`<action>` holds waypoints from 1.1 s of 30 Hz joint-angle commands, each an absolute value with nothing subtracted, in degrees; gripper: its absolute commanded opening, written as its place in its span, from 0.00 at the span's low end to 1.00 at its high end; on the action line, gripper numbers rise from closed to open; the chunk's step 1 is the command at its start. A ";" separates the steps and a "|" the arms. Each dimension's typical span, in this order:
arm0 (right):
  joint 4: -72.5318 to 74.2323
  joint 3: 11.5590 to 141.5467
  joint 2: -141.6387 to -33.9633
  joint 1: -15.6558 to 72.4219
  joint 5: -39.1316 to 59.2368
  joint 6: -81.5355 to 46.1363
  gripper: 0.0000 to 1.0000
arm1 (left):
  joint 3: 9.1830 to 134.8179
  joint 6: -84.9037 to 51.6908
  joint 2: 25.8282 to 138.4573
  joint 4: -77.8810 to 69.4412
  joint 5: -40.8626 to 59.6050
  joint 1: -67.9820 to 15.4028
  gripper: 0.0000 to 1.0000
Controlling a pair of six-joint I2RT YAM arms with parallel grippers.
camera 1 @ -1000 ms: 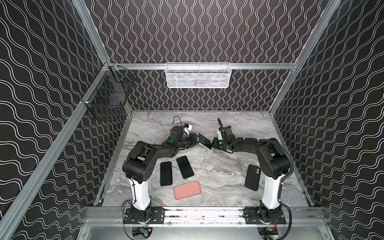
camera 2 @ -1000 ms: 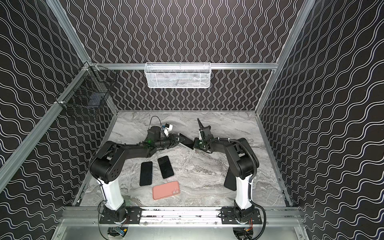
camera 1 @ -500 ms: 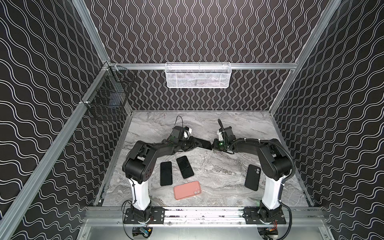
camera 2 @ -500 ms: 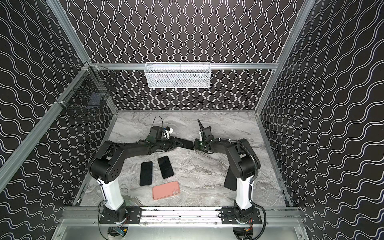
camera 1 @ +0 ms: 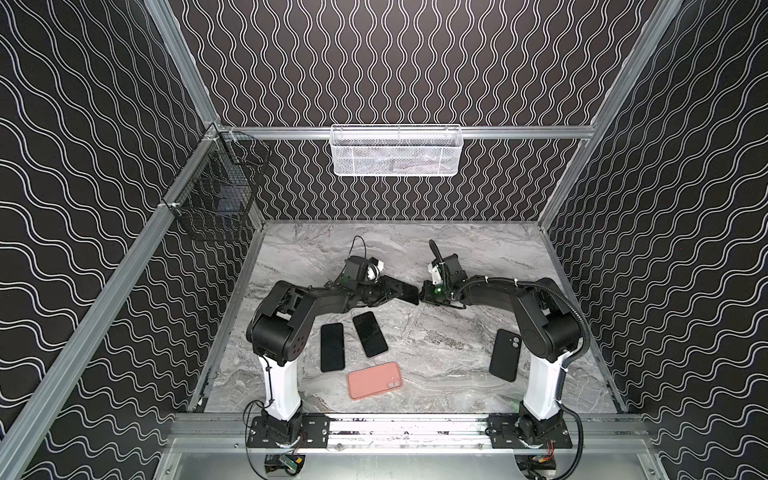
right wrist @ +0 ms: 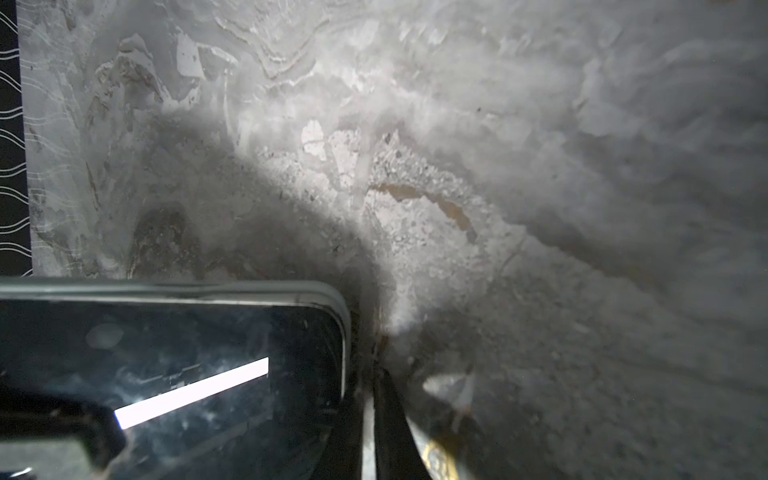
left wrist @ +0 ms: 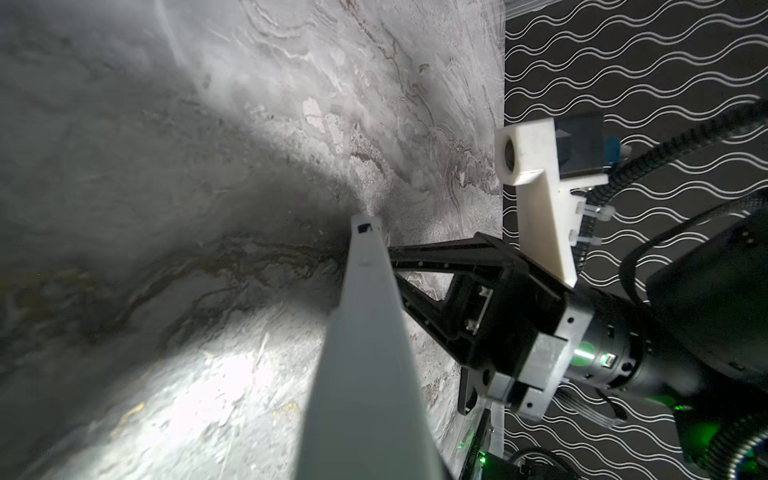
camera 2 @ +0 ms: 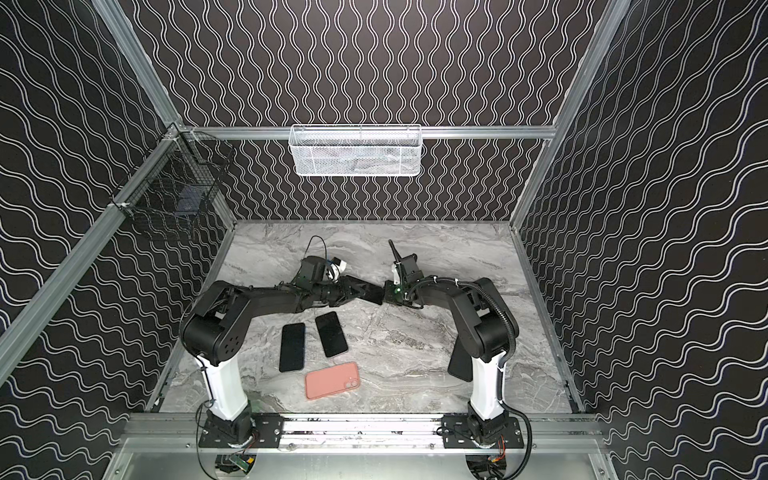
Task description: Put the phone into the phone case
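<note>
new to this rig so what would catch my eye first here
The left gripper and right gripper face each other at the marble table's middle, a dark phone clamped in the left one. Then the salmon case near the front edge, by two black phones.

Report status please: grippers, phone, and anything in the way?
Left gripper shut on phone. Right gripper shut beside its other end. Pink case on table; two loose phones lie between.

Glossy glass-fronted phone (right wrist: 208,353), matt salmon case (camera 1: 375,380), veined marble-look tabletop (camera 1: 436,345), brushed aluminium frame (camera 1: 415,424)
</note>
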State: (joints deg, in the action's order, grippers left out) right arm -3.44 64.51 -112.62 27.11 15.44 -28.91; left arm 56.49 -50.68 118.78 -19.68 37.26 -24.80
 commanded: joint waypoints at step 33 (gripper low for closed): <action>21.88 44.27 -73.84 5.71 60.01 -40.69 0.69 | 66.06 -71.11 110.83 -44.78 55.65 -29.55 0.00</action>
State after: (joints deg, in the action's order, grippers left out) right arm 12.86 44.16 -73.32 5.78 55.94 -37.08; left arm 65.65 -67.75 110.69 -37.43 54.24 -29.36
